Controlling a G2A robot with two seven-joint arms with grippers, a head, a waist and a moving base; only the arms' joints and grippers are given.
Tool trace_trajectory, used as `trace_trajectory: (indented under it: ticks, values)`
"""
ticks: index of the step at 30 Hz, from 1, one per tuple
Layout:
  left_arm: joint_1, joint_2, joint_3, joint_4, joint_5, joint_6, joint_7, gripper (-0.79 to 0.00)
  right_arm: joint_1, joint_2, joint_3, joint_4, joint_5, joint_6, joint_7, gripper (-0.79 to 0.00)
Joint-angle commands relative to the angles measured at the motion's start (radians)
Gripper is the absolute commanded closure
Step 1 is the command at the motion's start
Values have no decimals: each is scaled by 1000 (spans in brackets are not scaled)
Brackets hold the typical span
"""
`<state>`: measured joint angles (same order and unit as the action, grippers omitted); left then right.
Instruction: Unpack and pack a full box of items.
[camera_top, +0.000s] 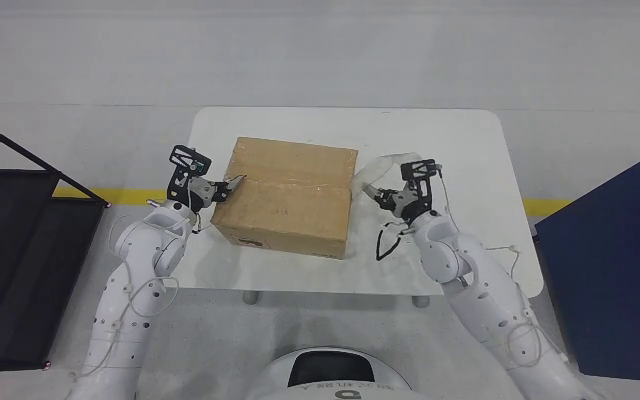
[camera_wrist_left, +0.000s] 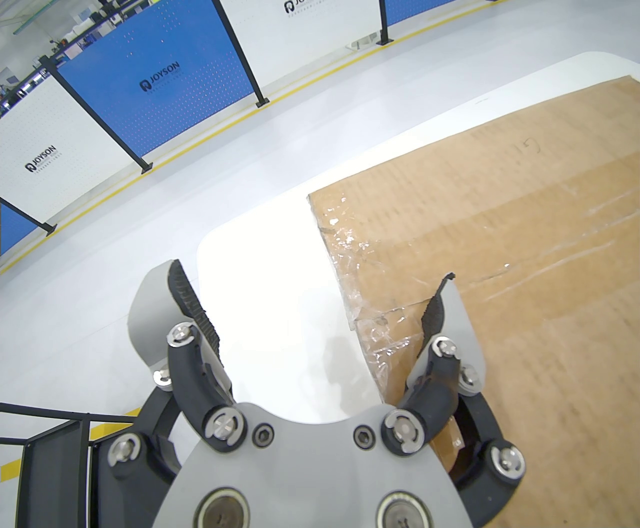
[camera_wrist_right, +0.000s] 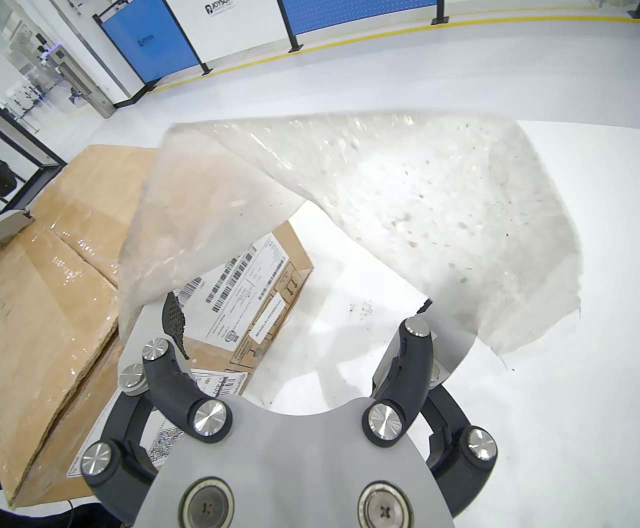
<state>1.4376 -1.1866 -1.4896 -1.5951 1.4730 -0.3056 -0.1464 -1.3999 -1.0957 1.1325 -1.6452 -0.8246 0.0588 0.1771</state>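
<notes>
Slippage is the likeliest trouble: the left gripper (camera_wrist_left: 311, 272), spread wide and holding nothing, straddles the left end of the closed cardboard box (camera_top: 290, 195), one finger above its taped centre seam and the other off its edge, so closing there may skid on glossy tape instead of catching a flap. The right gripper (camera_wrist_right: 298, 301), also spread and empty, sits at the box's labelled right end. Just beyond it, a loose translucent plastic sheet (camera_wrist_right: 400, 200) curls up from the box's right end and could snag a finger, dragging the box across the white table (camera_top: 460, 140) beneath it.

Industrial test hall, blue partition panels (camera_wrist_left: 165, 85), yellow floor line (camera_top: 545, 206)
</notes>
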Motion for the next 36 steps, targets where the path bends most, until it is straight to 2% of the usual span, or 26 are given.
trace_trajectory:
  ticks: [1,4,7,19,28,32,36]
  values:
    - [0,0,0,0,0,0,0,-785,-25,3,26,-18,11,-15,-12,-785]
    - [0,0,0,0,0,0,0,-785,-63,8,57,-46,12,-33,-27,-785]
    - [0,0,0,0,0,0,0,-785,-79,6,56,-72,-19,-5,-26,-785]
    - [0,0,0,0,0,0,0,-785,16,-40,-102,-110,-175,228,24,-785]
    - [0,0,0,0,0,0,0,-785,24,-61,-164,-165,-272,296,72,-785]
    - [3,-1,-46,10,-43,91,26,-785,40,-73,-203,-170,-341,350,126,-785]
    - [12,3,-120,22,-85,133,51,-785,75,-90,-240,-156,-385,404,190,-785]
